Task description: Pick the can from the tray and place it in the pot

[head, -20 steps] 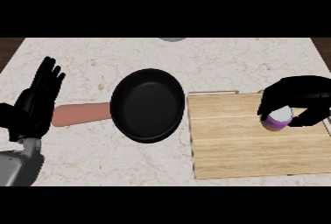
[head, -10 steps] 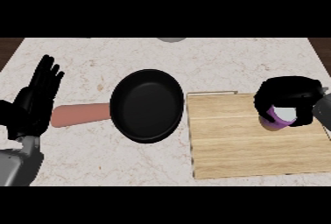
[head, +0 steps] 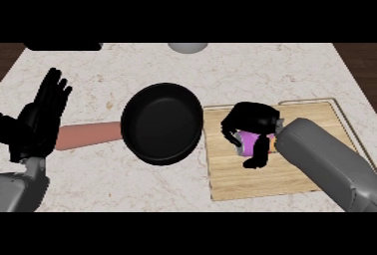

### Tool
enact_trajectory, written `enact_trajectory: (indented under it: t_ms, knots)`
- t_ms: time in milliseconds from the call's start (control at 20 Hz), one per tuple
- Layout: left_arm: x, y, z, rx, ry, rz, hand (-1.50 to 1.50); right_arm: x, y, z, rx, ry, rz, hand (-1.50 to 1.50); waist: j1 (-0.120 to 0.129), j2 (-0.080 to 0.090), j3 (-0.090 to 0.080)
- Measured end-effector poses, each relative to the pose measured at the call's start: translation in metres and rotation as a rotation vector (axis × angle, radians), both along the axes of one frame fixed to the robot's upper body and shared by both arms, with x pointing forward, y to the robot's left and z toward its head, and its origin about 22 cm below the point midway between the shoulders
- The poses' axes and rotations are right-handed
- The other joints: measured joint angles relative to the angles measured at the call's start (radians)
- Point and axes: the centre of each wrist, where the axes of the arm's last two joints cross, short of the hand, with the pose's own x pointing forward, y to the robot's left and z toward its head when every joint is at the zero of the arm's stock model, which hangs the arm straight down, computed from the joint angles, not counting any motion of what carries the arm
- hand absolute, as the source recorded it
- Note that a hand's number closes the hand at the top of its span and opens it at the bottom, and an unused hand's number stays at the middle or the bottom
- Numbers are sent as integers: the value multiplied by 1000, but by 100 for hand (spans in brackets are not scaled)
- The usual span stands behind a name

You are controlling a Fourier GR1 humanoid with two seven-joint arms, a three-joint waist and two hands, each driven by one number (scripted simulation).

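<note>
My right hand (head: 252, 121) is curled round a purple can (head: 253, 142) and holds it over the left part of the wooden tray (head: 294, 172). Most of the can is hidden by the fingers and thumb. The black pot (head: 162, 123), a shallow round pan with a reddish-brown handle (head: 88, 135) pointing left, lies on the marble counter just left of the tray. The can is a short way right of the pot's rim. At the left edge, my left hand (head: 40, 119) rests open with its fingers up.
A grey round object (head: 187, 47) sits at the counter's far edge, and a dark shape (head: 63, 46) lies at the far left corner. The tray's raised rim (head: 346, 122) runs along its right side.
My right hand has carried the can leftward across the tray, from near its right side toward the pot. The forearm now covers the tray's right part. The left hand is still.
</note>
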Motion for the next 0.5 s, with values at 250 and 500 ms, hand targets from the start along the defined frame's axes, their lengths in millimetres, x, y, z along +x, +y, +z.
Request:
enact_trajectory:
  t_ms: [250,500]
  knots:
    - [-1,3,-3,4,18,12,0,-17,76,-4,121,-7,-148,150,-11,-17,4]
    - [-3,6,-8,0,38,29,0,-32,140,22,307,-78,-359,150,-29,-34,8]
